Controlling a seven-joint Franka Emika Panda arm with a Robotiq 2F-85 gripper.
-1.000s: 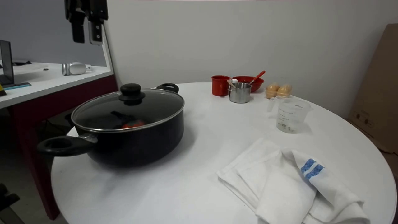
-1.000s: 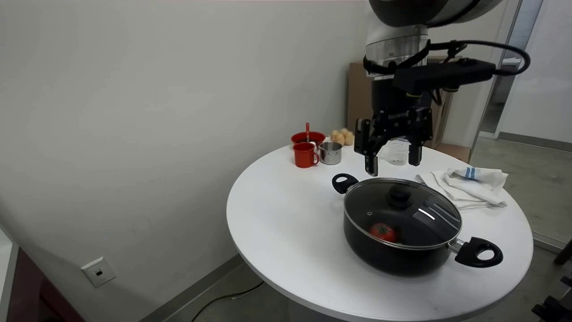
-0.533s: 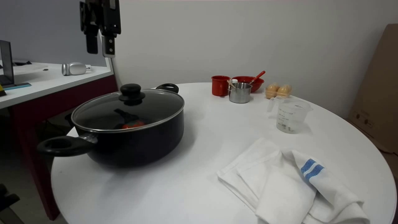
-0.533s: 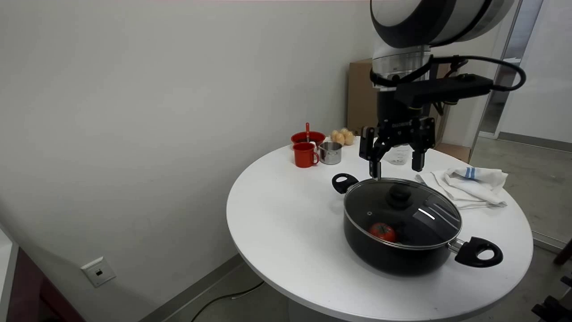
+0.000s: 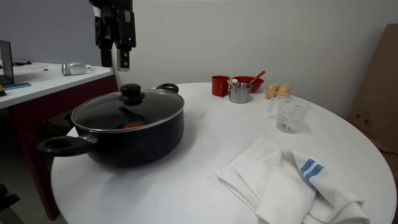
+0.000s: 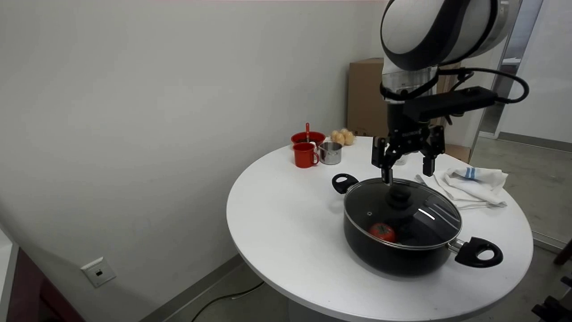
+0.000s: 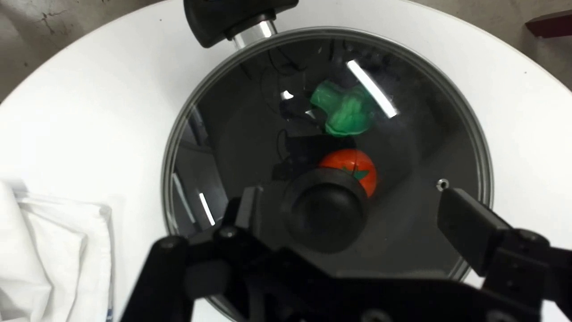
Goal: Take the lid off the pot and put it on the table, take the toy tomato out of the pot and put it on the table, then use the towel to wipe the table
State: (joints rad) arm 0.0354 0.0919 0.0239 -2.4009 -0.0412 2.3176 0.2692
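- Here's the glass lid point(image 6: 403, 218), still seated on the black pot point(image 6: 395, 261): the opening step isn't done.
- And the toy tomato point(image 7: 357, 166)? Inside the pot, under the glass, its red showing in all three views.
- Just above hangs the gripper point(image 6: 408, 175), jaws spread wide, pinching nothing; in an exterior view there's a gap between it and the black knob point(image 5: 130, 89).
- Scorecard: no part of the job looks finished. I'd call this the approach to the knob. Left to do: lid onto the table, tomato onto the table, then the wipe.
- The white towel with blue stripes point(image 5: 287, 189) lies loosely folded on the round white table point(image 5: 199, 155), well apart from the gripper.
- Now the wrist view's bonus: a green toy vegetable point(image 7: 346, 109) near the tomato, under the lid! I can't make it out in either exterior view. Only one pot handle point(image 7: 232, 22) gets into that shot, though; both exterior views show the pair.
- Further out, the clear measuring jug point(image 5: 292, 116) stands in full in an exterior view; from where the wall socket point(image 6: 98, 272) shows, it's almost hidden behind the gripper.
- Silver headphones point(image 5: 74, 68) on the counter point(image 5: 62, 90) turn up in a single exterior view.
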